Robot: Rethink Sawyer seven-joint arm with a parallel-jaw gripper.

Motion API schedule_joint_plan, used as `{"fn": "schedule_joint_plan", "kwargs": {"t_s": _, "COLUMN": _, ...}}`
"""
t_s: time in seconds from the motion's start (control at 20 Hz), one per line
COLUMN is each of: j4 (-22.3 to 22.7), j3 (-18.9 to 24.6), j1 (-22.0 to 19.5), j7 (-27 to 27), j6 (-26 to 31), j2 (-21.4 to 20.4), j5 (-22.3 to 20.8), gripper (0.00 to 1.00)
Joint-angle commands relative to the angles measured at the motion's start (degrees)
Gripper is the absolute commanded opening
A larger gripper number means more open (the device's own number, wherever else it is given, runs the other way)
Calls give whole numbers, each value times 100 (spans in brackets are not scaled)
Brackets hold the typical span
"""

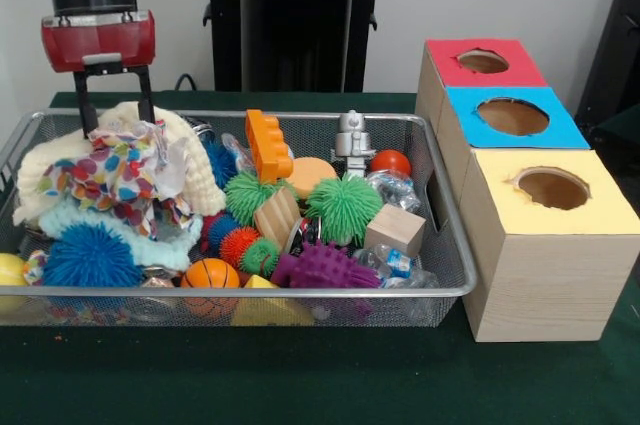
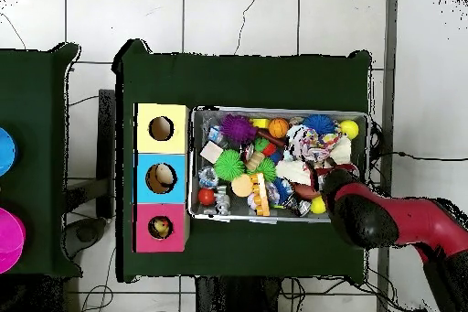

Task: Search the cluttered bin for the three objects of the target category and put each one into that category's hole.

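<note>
The robot's arm (image 2: 402, 221) is glossy red with black sections; its claw (image 1: 115, 95) has a red housing and thin black fingers (image 1: 85, 100).

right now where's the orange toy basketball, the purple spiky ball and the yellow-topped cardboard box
orange toy basketball (image 1: 210, 274): front view, middle of its face.
purple spiky ball (image 1: 325, 267): front view, centre of its body.
yellow-topped cardboard box (image 1: 575, 220): front view, yellow top beside the hole.

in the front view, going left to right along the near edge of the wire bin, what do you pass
yellow ball → blue spiky ball → orange basketball-patterned ball → purple spiky toy → plain wooden cube, then outside the silver wire mesh bin, the yellow-topped cardboard box
</note>
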Motion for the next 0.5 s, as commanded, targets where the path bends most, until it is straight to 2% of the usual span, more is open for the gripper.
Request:
{"fn": "schedule_joint_plan", "kwargs": {"t_s": 0.05, "j4": -108, "j3": 395, "j1": -148, "j7": -1119, "j6": 1006, "j2": 255, "j5": 235, "gripper": 100}}
{"fn": "schedule_joint_plan", "kwargs": {"t_s": 0.15, "j4": -49, "j3": 484, "j1": -212, "j7": -1057, "j6": 1235, "j2": 308, "j5": 519, "gripper": 100}}
{"fn": "schedule_joint_plan", "kwargs": {"t_s": 0.25, "j4": 111, "j3": 612, "j1": -178, "j7": -937, "j6": 1416, "j2": 155, "j5": 801, "gripper": 100}}
{"fn": "schedule_joint_plan", "kwargs": {"t_s": 0.3, "j4": 320, "j3": 781, "j1": -208, "j7": -831, "j6": 1373, "j2": 98, "j5": 961, "gripper": 100}}
{"fn": "schedule_joint_plan", "kwargs": {"t_s": 0.5, "j4": 524, "j3": 884, "j1": -155, "j7": -607, "j6": 1345, "j2": 177, "j5": 1190, "gripper": 100}}
